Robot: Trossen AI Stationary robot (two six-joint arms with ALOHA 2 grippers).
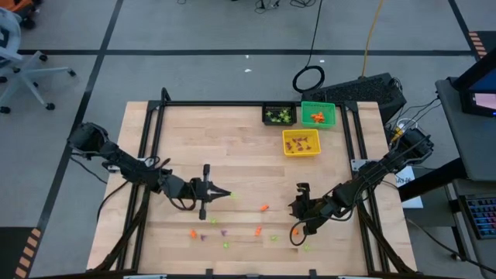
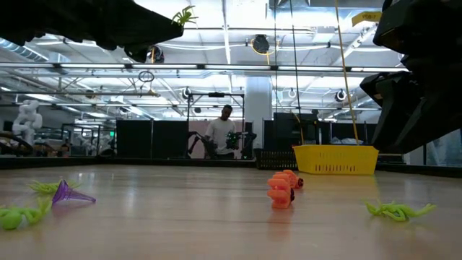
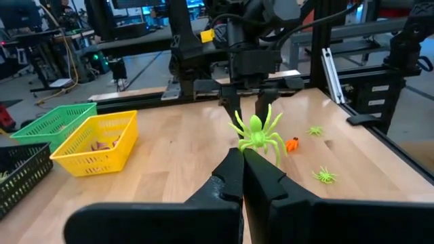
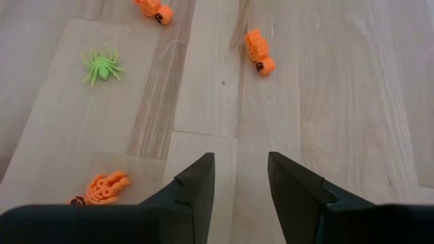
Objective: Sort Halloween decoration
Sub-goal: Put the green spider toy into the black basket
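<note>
No legible brand, label or writing on any item.

Table: pale wood planks, black frame rails. Three square mesh plastic bins at 1 o'clock of table centre: black bin, green bin, yellow bin just below them. Each holds small trinkets.

Left gripper: arm stretched low from 9 o'clock, fingers pointing to 3 o'clock, jaws closed on a light-green spider, moulded plastic, thin splayed legs. The spider is held clear of the table in the low view.

Right gripper: arm enters from 3 o'clock, bent down toward the table; fingers stand apart, nothing between them, over bare wood.

Loose trinkets lie at 6 o'clock of table centre, between and below the grippers: ribbed orange pieces, another orange piece beside the right fingers, a flat green spider, a purple cone, more green spiders

A person stands far behind the table
</note>
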